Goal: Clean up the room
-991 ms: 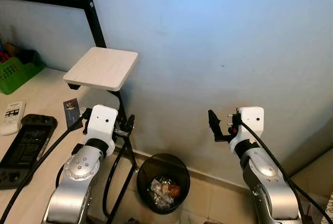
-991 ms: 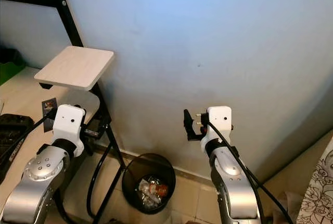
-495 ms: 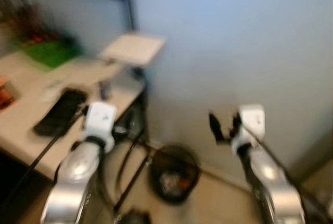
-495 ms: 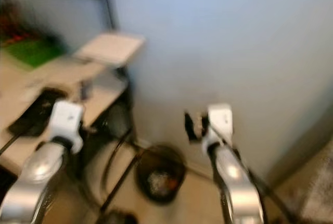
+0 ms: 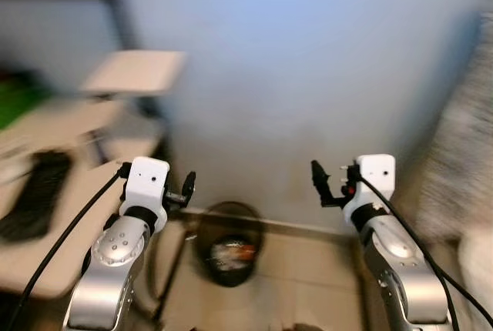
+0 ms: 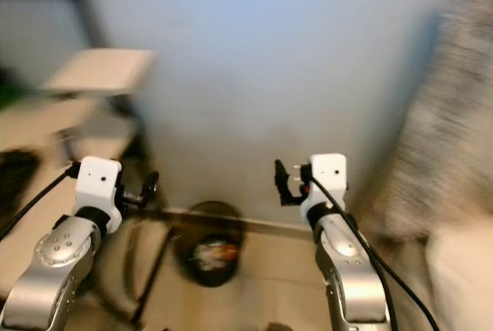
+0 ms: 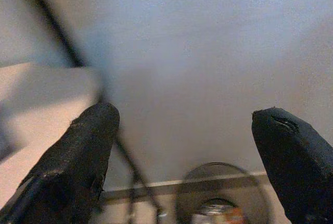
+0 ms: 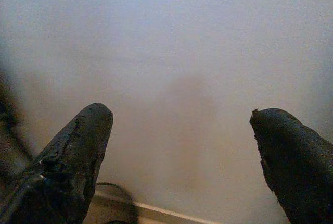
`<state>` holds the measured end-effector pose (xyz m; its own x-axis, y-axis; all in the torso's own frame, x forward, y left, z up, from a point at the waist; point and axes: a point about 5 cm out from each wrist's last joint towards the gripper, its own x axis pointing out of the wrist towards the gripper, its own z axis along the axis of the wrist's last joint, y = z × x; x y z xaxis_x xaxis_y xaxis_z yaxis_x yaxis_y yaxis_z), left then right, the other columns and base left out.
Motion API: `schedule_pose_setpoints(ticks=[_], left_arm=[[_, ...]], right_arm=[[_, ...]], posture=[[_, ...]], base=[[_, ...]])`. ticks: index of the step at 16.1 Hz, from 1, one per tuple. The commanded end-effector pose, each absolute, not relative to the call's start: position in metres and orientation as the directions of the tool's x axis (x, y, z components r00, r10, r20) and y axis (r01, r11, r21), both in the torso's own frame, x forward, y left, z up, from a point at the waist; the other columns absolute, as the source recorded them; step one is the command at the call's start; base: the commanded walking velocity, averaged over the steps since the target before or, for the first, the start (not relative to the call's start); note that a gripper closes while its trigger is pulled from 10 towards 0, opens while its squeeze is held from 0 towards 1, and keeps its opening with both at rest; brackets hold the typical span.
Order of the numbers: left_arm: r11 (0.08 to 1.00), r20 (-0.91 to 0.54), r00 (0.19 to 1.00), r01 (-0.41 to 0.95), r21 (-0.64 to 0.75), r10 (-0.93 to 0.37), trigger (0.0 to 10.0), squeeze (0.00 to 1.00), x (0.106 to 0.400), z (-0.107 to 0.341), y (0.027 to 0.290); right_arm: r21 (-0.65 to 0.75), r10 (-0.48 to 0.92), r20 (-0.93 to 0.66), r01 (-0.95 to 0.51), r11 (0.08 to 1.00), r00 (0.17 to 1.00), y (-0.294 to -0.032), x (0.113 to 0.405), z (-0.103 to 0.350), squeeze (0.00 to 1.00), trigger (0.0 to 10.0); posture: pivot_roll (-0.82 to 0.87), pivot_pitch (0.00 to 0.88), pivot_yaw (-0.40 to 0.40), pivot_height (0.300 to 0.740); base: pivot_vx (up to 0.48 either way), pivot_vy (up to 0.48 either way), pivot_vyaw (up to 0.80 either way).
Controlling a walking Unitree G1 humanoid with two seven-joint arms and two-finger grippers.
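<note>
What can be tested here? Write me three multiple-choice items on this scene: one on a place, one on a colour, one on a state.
1. Where is the trash bin?
A. On the desk
B. On the floor by the wall, between the two arms
C. On the small wooden shelf

2. What colour is the bin?
A. Black
B. Red
C. White

3. How are the fingers of the left gripper?
A. Shut on a wrapper
B. Shut on nothing
C. Spread open, holding nothing

Answers:
1 B: it stands on the floor at the foot of the wall.
2 A: its rim and sides are black.
3 C: the left wrist view shows a wide gap with wall between the fingers.
</note>
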<state>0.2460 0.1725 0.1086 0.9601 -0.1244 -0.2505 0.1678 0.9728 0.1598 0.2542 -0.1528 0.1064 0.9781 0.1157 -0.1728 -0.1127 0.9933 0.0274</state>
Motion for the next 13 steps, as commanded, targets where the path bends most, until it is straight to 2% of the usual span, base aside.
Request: schedule_pose_setpoints(ticks=[1, 2, 4, 5, 6, 8, 11, 13], left_arm=[[0.977, -0.246, 0.96, 0.167, 0.134, -0.13, 10.0, 0.0, 0.246, 0.112, 0.174], [0.98, -0.242, 0.962, 0.162, 0.113, -0.131, 10.0, 0.0, 0.246, 0.114, 0.174], [0.961, -0.2, 0.975, 0.143, 0.237, -0.096, 10.0, 0.0, 0.25, 0.116, 0.178], [0.968, -0.153, 0.987, 0.078, 0.238, -0.042, 10.0, 0.0, 0.253, 0.119, 0.18], [0.982, -0.096, 0.995, 0.014, 0.186, 0.004, 10.0, 0.0, 0.257, 0.123, 0.181], [0.993, -0.053, 0.998, 0.045, 0.113, -0.039, 10.0, 0.0, 0.258, 0.128, 0.176], [0.99, -0.067, 0.998, -0.005, 0.139, 0.014, 10.0, 0.0, 0.26, 0.125, 0.183], [0.993, -0.134, 0.989, 0.081, 0.081, -0.07, 10.0, 0.0, 0.258, 0.122, 0.182]], right_arm=[[0.03, 0.106, -0.149, -0.103, 0.994, 0.983, -0.152, 0.254, 0.112, 0.0, 10.0], [0.032, 0.076, -0.139, -0.072, 0.997, 0.987, -0.155, 0.254, 0.113, 0.0, 10.0], [0.04, 0.039, -0.13, -0.034, 0.999, 0.991, -0.159, 0.255, 0.115, 0.0, 10.0], [0.017, 0.015, -0.129, -0.013, 1.0, 0.992, -0.162, 0.256, 0.115, 0.0, 10.0], [0.033, 0.011, -0.135, -0.007, 0.999, 0.991, -0.162, 0.257, 0.115, 0.0, 10.0], [0.087, 0.014, -0.15, -0.001, 0.996, 0.989, -0.161, 0.258, 0.115, 0.0, 10.0], [0.136, 0.017, -0.154, 0.005, 0.991, 0.988, -0.159, 0.259, 0.115, 0.0, 10.0], [0.112, -0.024, -0.104, 0.036, 0.993, 0.994, -0.16, 0.26, 0.119, 0.0, 10.0]], posture=[[-0.06, 0.0, 0.06, 0.74], [-0.06, 0.0, 0.06, 0.74], [-0.07, 0.0, 0.065, 0.74], [-0.07, 0.0, 0.065, 0.74], [-0.06, 0.0, 0.064, 0.74], [-0.06, 0.0, 0.061, 0.74], [-0.05, 0.0, 0.053, 0.74], [-0.05, 0.0, 0.049, 0.74]], base=[[0.0, 0.0, -0.8], [0.0, 0.0, -0.8], [0.0, 0.0, -0.8], [0.0, 0.0, -0.8], [0.0, 0.0, -0.8], [0.0, 0.0, -0.8], [0.0, 0.0, -0.8], [0.0, 0.0, -0.8]])
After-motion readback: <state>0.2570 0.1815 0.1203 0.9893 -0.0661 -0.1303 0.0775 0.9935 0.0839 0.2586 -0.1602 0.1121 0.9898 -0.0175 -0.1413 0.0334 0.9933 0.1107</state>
